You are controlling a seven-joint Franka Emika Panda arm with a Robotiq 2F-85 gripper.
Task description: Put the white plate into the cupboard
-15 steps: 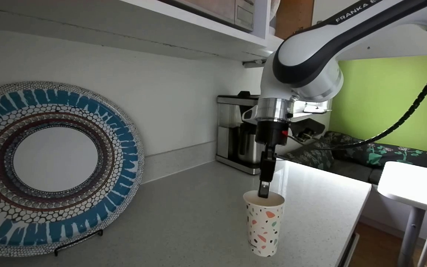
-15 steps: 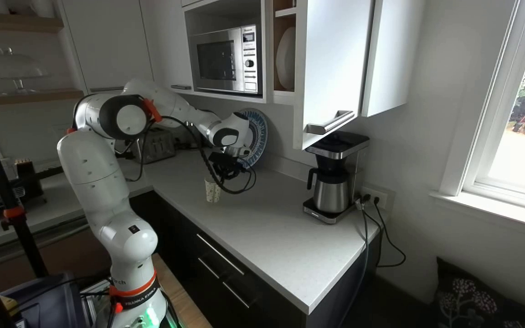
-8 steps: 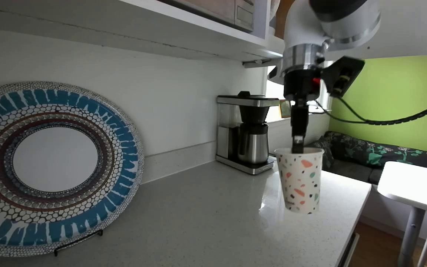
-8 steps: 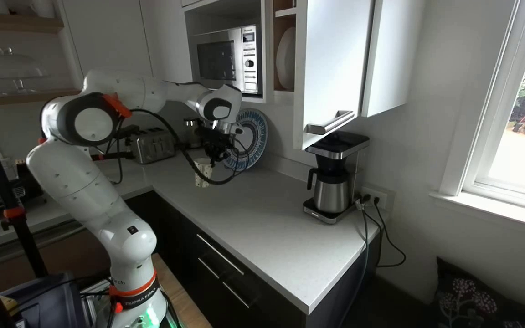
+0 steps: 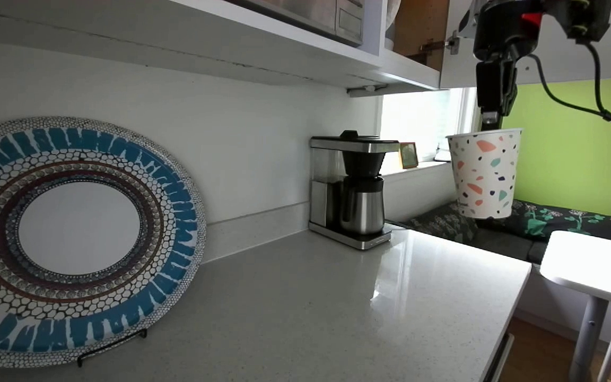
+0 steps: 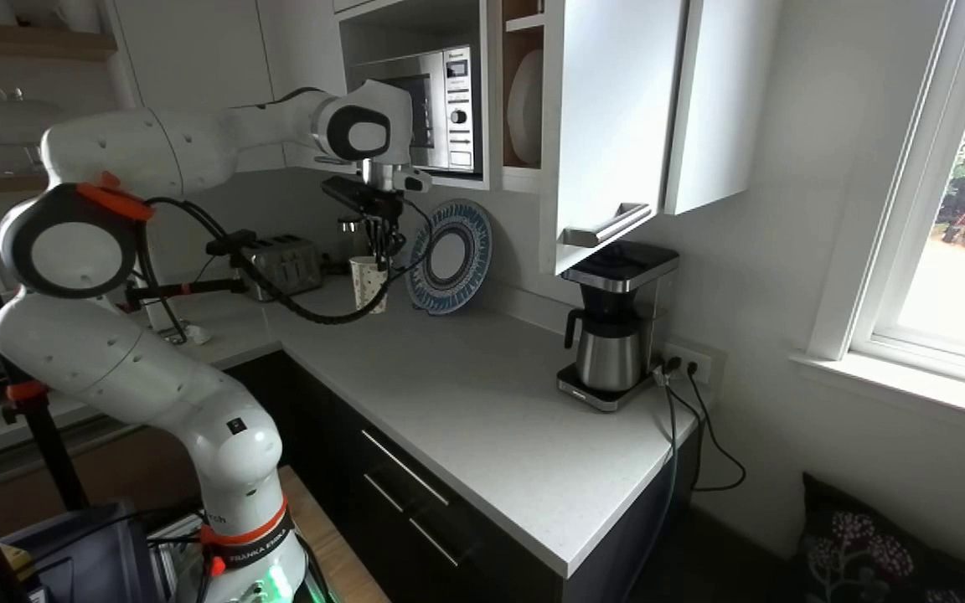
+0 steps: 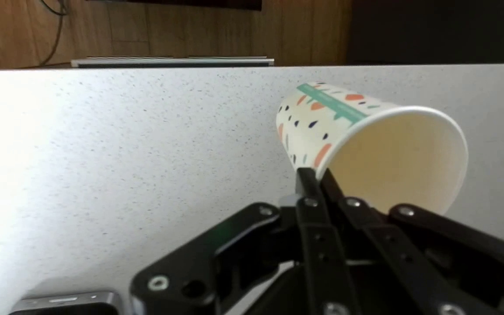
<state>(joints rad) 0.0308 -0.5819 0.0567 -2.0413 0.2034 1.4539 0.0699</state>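
A paper cup [image 5: 486, 175] with coloured specks hangs in the air, and my gripper [image 5: 491, 124] is shut on its rim. In the wrist view one fingertip is outside the cup wall and one inside, with the cup [image 7: 313, 122] tilted away. Both exterior views show the cupboard [image 6: 522, 179] with its white door swung open and brown wood inside. A round white plate [image 6: 526, 107] stands on edge in there, partly covered by the door panel [image 6: 616, 109]. My gripper is apart from that plate, lower and out over the counter.
The open door juts out above a coffee maker [image 6: 612, 335]. A large blue-patterned platter [image 5: 80, 228] leans on a stand against the wall. A microwave [image 6: 411, 109] sits beside the cupboard, and a toaster [image 6: 286, 264] is at the back of the counter [image 6: 449, 394].
The gripper has risen from low over the counter, carrying the cup up. It moved right in an exterior view showing the platter large, and left in the view showing the whole arm.
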